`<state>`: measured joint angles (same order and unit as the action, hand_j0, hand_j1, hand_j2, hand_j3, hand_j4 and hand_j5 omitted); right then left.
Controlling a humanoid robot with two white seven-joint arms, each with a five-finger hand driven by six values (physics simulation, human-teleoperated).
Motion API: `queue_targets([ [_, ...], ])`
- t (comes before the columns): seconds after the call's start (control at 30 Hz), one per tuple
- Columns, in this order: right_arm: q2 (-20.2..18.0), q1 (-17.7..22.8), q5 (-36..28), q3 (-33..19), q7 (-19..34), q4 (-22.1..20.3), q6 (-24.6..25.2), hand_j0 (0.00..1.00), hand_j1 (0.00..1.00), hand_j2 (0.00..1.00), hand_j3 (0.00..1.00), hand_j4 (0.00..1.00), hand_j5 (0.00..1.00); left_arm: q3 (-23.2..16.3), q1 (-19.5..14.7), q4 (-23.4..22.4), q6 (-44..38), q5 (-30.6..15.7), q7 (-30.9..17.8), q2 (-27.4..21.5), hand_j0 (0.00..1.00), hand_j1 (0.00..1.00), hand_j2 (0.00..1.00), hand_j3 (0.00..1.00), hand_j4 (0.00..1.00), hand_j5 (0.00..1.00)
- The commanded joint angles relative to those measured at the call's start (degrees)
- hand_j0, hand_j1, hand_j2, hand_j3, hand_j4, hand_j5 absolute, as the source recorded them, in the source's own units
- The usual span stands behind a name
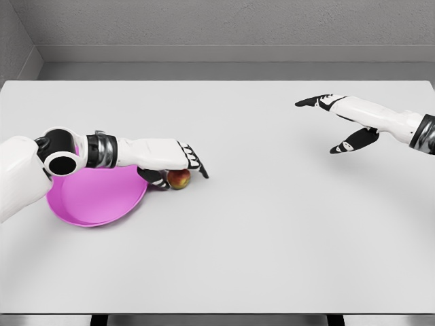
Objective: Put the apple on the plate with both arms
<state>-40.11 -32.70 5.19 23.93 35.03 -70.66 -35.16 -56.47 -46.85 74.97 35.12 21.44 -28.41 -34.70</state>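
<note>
A red-yellow apple (179, 179) lies on the white table, just off the right rim of the magenta plate (95, 198). My left arm reaches across the plate's far edge. My left hand (183, 170) lies right over the apple with its fingers bent down past the fruit's right side and the thumb down on the apple's left side. The fingers are not closed around the fruit, and the hand hides its top. My right hand (321, 126) hovers far off at the right above the table, open with fingers and thumb spread, holding nothing.
The white table (272, 231) spans the whole view, with grey walls behind it. Its front edge runs along the bottom of the picture. Nothing else stands on it.
</note>
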Motion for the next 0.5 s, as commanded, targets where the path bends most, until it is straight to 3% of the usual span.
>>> queue_targets([
  [0.0,-0.05,0.0,-0.44,-0.03,-0.03,0.0,0.16,1.0,1.0,1.0,1.0,1.0,1.0,0.05,0.0,0.09,-0.12,-0.34,0.02,-0.1,0.74,0.74,0.74,0.74,0.74,0.74],
  [0.33,-0.14,-0.09,-0.53,-0.03,-0.03,0.18,0.16,1.0,1.0,1.0,1.0,1.0,1.0,-0.04,0.0,0.09,-0.12,-0.35,0.02,-0.36,0.55,0.55,0.55,0.55,0.55,0.55],
  [0.47,-0.14,0.0,-0.53,-0.03,-0.03,0.18,0.16,1.0,1.0,1.0,1.0,1.0,1.0,0.05,-0.09,0.09,-0.12,-0.43,0.02,-0.28,0.54,0.54,0.54,0.54,0.54,0.54],
])
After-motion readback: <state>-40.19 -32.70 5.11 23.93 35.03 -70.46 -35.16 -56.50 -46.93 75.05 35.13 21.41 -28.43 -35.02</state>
